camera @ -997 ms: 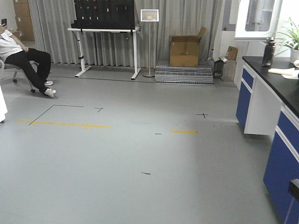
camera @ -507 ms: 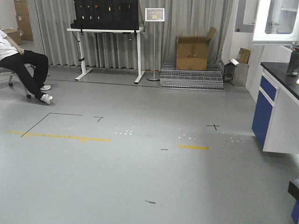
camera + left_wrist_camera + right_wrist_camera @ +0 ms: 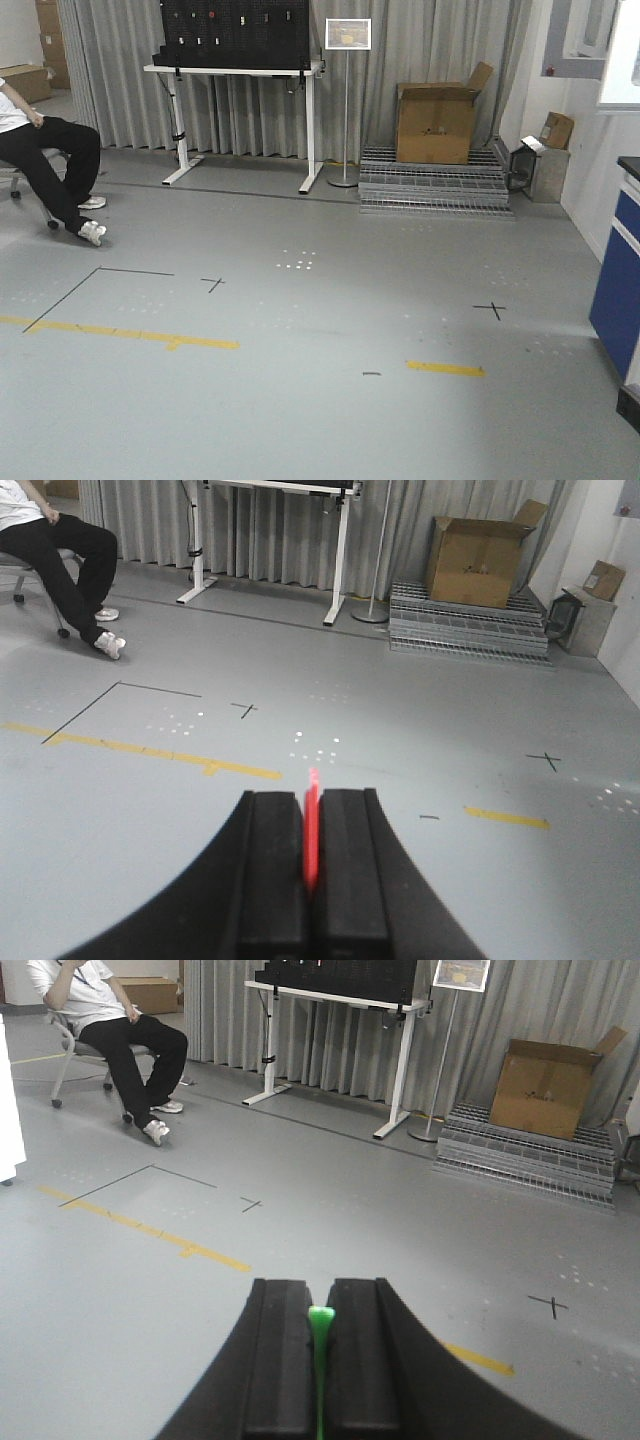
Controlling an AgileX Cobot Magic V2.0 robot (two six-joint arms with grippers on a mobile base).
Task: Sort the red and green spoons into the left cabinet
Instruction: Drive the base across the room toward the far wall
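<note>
Ahead of us lay open grey floor (image 3: 300, 400). A seated person (image 3: 50, 160) blocked the far left, a blue counter (image 3: 615, 310) the right edge. Along the back curtain (image 3: 120, 60) stood a white-legged table (image 3: 240, 68), a sign stand (image 3: 347, 110) and a cardboard box (image 3: 435, 125) on stacked gratings (image 3: 435, 190). The red spoon (image 3: 312, 830) filled our left gripper (image 3: 311, 802), the green spoon (image 3: 320, 1350) our right gripper (image 3: 320, 1292).

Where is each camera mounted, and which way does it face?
Exterior front-facing: on the robot, facing forward toward the white desk; no arm shows.
Left wrist: behind the left pincer, shut on the red spoon, facing forward.
Right wrist: behind the right pincer, shut on the green spoon, facing forward.
All three share the cardboard box and seated person.
</note>
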